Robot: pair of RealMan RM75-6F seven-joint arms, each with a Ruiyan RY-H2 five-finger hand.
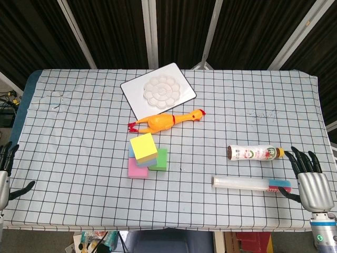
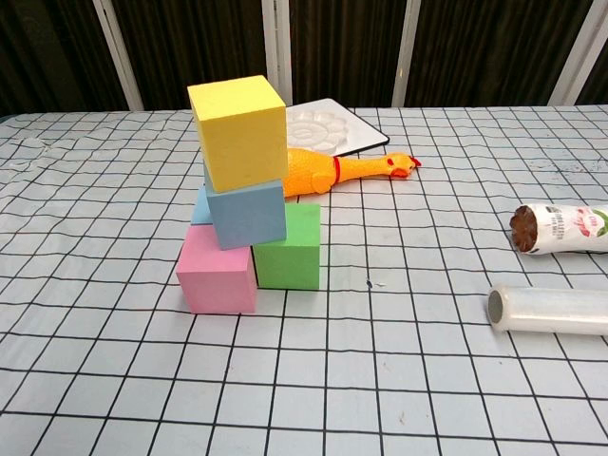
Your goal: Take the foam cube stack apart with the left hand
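Nothing taken apart yet: foam cube stack [image 2: 245, 204] intact, yellow cube [image 2: 238, 131] on top, blue, pink and green below. Well to the right of left hand [image 1: 6, 174] fingers, spread and empty at counter edge. Right hand [image 1: 310, 182] likewise open, idle.

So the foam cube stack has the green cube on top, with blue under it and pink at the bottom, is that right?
Not quite: the yellow cube is on top, as the chest view shows. The green cube sits at the bottom beside the pink cube, with the blue cube under the yellow one.

Yellow cube [image 2: 237, 131] tops blue cube [image 2: 245, 212] (on pink cube [image 2: 217, 275], green cube [image 2: 289, 247]).
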